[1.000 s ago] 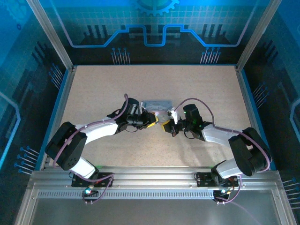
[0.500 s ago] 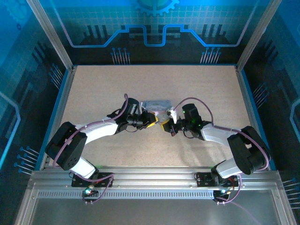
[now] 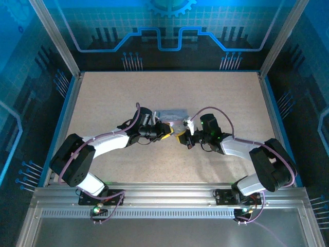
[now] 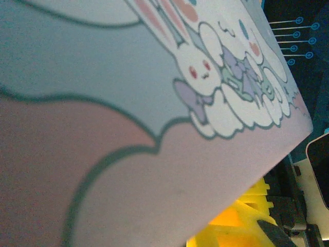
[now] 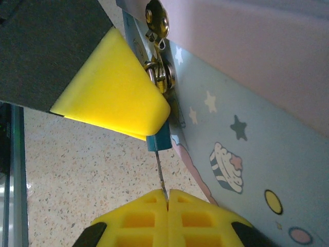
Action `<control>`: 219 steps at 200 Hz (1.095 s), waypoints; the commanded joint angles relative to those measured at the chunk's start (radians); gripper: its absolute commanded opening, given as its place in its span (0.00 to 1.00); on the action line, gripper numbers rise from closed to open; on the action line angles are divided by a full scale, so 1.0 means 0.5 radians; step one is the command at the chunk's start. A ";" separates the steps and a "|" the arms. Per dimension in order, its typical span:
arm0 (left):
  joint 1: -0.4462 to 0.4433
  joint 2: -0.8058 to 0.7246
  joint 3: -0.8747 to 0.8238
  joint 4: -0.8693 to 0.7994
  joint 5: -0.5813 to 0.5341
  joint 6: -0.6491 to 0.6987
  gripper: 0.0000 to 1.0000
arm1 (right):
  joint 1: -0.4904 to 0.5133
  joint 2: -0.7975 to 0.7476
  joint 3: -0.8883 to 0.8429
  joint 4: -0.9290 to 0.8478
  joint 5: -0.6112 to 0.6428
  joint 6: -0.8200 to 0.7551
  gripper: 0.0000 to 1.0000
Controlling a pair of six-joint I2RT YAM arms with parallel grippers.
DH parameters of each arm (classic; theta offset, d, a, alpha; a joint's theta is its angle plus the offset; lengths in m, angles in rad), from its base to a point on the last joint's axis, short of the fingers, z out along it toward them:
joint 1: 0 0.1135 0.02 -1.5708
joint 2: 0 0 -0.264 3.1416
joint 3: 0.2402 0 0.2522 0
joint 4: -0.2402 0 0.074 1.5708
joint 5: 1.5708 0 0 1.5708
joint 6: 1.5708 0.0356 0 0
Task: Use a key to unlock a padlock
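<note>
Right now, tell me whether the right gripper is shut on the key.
Yes, the right gripper pinches the thin key just below the padlock.

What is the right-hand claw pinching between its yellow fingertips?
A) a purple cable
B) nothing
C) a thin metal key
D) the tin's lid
C: the right gripper is shut on the key, whose thin shaft runs up into the small blue padlock.
</note>
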 commanded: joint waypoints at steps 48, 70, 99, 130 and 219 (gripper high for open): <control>-0.029 -0.064 0.001 0.207 0.203 -0.032 0.16 | 0.090 0.040 0.071 0.191 0.114 0.030 0.00; -0.029 -0.067 -0.007 0.206 0.195 -0.036 0.16 | 0.094 0.012 0.058 0.183 0.159 0.018 0.00; -0.029 -0.071 -0.013 0.201 0.183 -0.033 0.16 | 0.058 -0.062 0.015 0.127 0.185 -0.010 0.00; -0.029 -0.069 -0.009 0.188 0.179 -0.024 0.16 | 0.005 -0.125 -0.037 0.161 0.162 0.023 0.00; -0.029 -0.060 -0.002 0.144 0.162 0.001 0.16 | -0.036 -0.198 -0.062 0.107 0.134 -0.007 0.00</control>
